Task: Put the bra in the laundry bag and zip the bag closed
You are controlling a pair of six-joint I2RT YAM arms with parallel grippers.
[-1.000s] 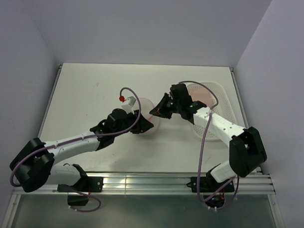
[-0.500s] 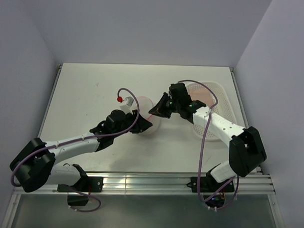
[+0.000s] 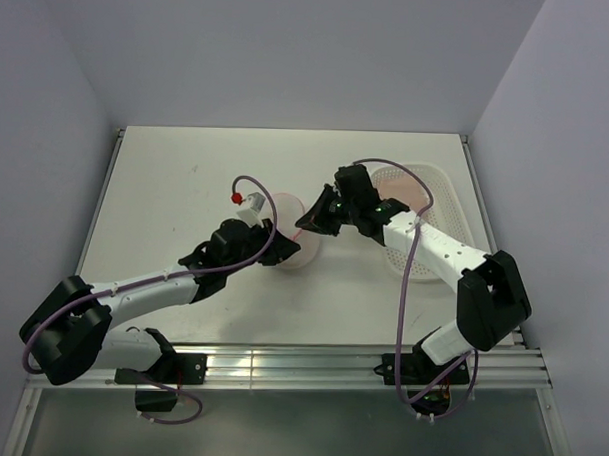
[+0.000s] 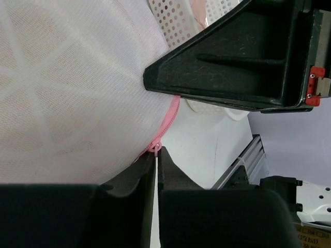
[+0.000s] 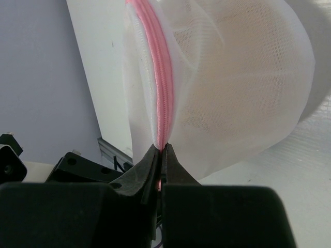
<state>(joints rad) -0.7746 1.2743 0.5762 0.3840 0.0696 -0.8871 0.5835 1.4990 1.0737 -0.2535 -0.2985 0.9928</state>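
The laundry bag (image 3: 291, 224) stands on edge at the centre of the desk (image 3: 176, 184), between the two arms. In the right wrist view its pink zipper rim (image 5: 161, 72) runs from the top of the frame down to the fingers. The bra (image 5: 227, 108) shows as a faint peach tint through the mesh. The right end effector (image 5: 161, 155) is pressed together on the rim's lower end, and the left end effector (image 4: 156, 158) pinches the zipper tab (image 4: 154, 148). A perforated white basket (image 3: 391, 173) holding a pale pink garment (image 3: 417, 193) lies just right of the bag, under the right arm.

to my right a white perforated basket (image 3: 446, 198) sits on the white tabletop (image 3: 176, 193), pale pink cloth (image 3: 414, 195) inside it.
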